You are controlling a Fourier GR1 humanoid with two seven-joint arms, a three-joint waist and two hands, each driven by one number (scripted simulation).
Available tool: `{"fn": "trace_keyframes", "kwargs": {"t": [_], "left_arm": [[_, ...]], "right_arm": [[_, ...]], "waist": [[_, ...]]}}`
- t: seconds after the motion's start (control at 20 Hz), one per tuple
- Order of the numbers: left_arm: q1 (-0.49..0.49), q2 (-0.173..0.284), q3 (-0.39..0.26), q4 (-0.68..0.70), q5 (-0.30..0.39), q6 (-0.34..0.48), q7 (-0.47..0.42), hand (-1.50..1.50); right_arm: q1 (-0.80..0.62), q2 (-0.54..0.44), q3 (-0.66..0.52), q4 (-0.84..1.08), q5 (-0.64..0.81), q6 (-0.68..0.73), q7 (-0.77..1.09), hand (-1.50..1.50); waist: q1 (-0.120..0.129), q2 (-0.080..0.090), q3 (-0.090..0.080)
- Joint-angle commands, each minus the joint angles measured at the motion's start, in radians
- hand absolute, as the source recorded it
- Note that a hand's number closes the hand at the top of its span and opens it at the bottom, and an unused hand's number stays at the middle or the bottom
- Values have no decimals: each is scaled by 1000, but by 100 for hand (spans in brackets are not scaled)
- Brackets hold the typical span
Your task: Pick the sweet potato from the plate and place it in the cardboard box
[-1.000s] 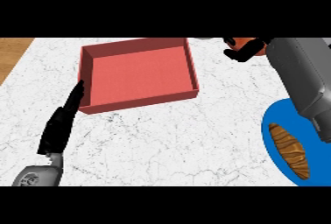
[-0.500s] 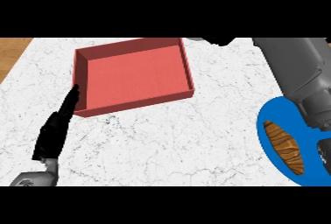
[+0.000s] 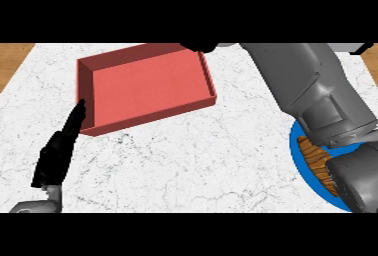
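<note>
Croissant on the blue plate (image 3: 297, 149) at the counter's right edge, largely covered by the right forearm (image 3: 310, 85).

The red, open-topped box (image 3: 144, 85) lies tilted on the white marble counter (image 3: 184, 160), well apart from the plate, and holds nothing visible. The right forearm runs from the lower right up to the box's far right corner, where only a small dark part of the right hand (image 3: 198, 47) shows at the view's top edge; whether its fingers are spread or curled cannot be told. The left hand (image 3: 57, 150) lies at lower left, fingers straight and pressed together, their tips just beside the box's near left wall, pinching nothing.
</note>
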Motion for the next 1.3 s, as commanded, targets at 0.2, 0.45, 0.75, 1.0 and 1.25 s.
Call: {"fn": "trace_keyframes", "kwargs": {"t": [0.2, 0.45, 0.75, 1.0, 1.25], "left_arm": [[-6, -22, -1, 78, -18, 7, -26, 0], [-47, -11, -12, 28, -20, -14, 35, 0], [-71, -43, -46, 62, -55, 5, 1, 0], [-60, -49, -61, 61, -52, -15, 8, 0], [-95, -37, -54, 26, -29, -45, 35, 0]], "right_arm": [[-85, 144, 27, 38, 3, 6, 101, 150], [-56, 147, 113, 100, -9, -31, 118, 150], [-22, 148, 200, 131, -11, -110, 180, 150], [34, 149, 231, 132, -64, -84, 231, -150], [82, 149, 226, 113, -142, -72, 213, -150]], "waist": [[-9, 1, -4], [26, 4, -4], [82, 19, -6], [101, 16, -5], [116, 19, -5]]}}
